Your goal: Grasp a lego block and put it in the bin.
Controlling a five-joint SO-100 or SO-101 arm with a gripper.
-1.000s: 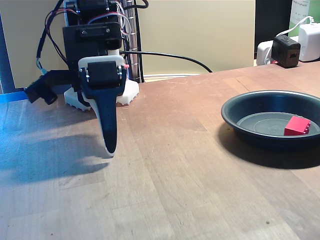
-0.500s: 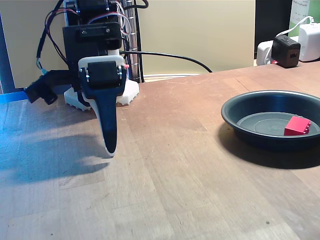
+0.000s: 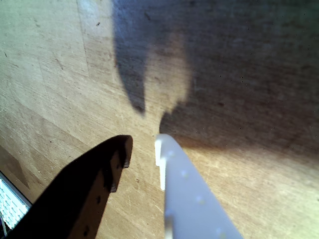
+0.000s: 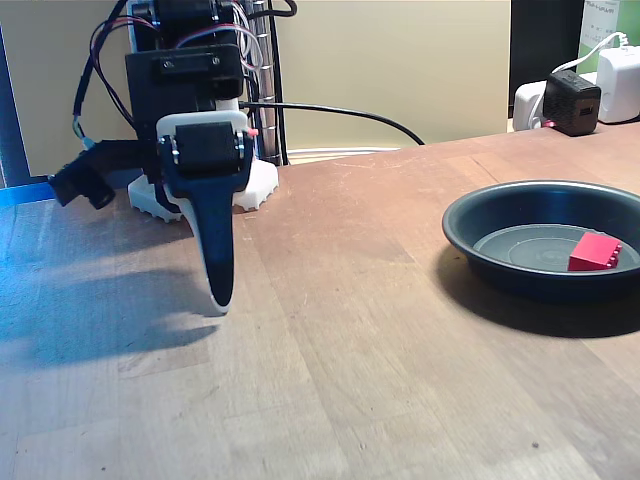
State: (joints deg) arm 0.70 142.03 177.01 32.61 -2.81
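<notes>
Your job looks all but done: the lego block (image 4: 594,251) already lies inside the bin (image 4: 470,225), resting on the flat bottom toward the right side of the dish as the fixed view shows it, with nothing touching it. The bin sits on the bench (image 4: 380,340) at the right of that view, and your arm is well apart from it on the left, close to its white base (image 4: 258,186). The end effector (image 4: 218,300) points down at bare wood just above the surface; in the wrist view the end effector (image 3: 142,144) has its dark finger and its white finger nearly together, a narrow gap left between the tips, and nothing is held between them. No other brick shows on the bench in either view. Going by this, the placing step is complete and what remains for you is, at most, to let the arm rest. Beyond the bin, some chargers (image 4: 575,98) stand at the bench's back edge.
</notes>
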